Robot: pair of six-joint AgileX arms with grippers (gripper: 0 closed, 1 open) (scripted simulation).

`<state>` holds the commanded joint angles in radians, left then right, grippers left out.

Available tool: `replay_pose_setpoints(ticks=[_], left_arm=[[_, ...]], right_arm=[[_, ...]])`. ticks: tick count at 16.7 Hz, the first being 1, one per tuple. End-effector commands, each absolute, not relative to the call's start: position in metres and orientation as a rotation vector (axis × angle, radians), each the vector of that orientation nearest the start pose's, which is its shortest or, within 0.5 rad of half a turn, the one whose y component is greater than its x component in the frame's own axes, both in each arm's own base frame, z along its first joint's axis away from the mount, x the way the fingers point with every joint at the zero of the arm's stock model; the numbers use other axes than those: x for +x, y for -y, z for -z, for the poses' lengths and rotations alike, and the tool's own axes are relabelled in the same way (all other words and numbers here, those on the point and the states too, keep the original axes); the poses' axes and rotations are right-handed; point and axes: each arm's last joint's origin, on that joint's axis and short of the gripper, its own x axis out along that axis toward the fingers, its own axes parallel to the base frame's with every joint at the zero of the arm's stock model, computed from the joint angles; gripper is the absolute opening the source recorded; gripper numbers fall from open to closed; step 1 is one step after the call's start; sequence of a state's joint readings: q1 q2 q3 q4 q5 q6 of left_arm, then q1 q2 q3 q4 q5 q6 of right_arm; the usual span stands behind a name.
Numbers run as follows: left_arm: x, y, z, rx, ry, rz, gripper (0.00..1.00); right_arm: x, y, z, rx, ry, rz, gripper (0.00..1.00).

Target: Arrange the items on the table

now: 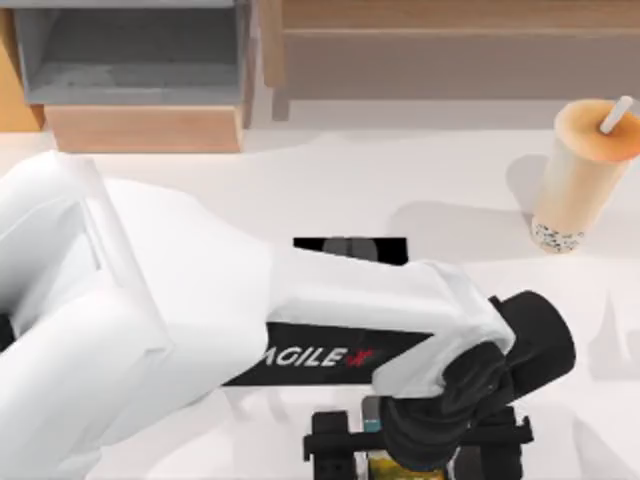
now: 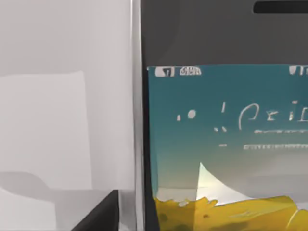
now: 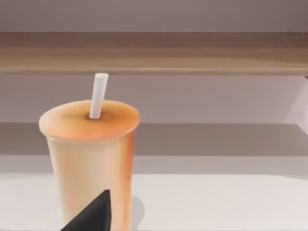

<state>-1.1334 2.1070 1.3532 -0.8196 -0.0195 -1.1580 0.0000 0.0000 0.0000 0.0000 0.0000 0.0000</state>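
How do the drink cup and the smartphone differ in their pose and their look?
The drink cup stands upright at the table's right side, apart from the arms; the smartphone lies flat under the left gripper, near the front edge. The cup is round, plain orange-beige, with a white straw; the smartphone is flat and straight-edged, with a teal and yellow screen. Both rest on the white table.

In your right wrist view, the drink cup stood upright on the white table, its white straw rising from the orange lid at a slight tilt. A dark fingertip of your right gripper showed in front of the cup's lower part. Behind the cup ran a wooden shelf.
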Motion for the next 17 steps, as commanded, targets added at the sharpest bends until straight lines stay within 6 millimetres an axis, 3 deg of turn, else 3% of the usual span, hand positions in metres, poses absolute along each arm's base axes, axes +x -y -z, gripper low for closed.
replay_pose_setpoints(ticks=[9, 17], left_arm=[[0.1643, 0.3427, -0.1036, -0.017, -1.552, -0.035, 0.02], [0.1643, 0.3427, -0.1036, -0.017, -1.552, -0.035, 0.00]], right_arm=[[0.1057, 0.0012, -0.1600, 0.000, 0.000, 0.000, 1.00], [0.1057, 0.0012, -0.1600, 0.000, 0.000, 0.000, 1.00]])
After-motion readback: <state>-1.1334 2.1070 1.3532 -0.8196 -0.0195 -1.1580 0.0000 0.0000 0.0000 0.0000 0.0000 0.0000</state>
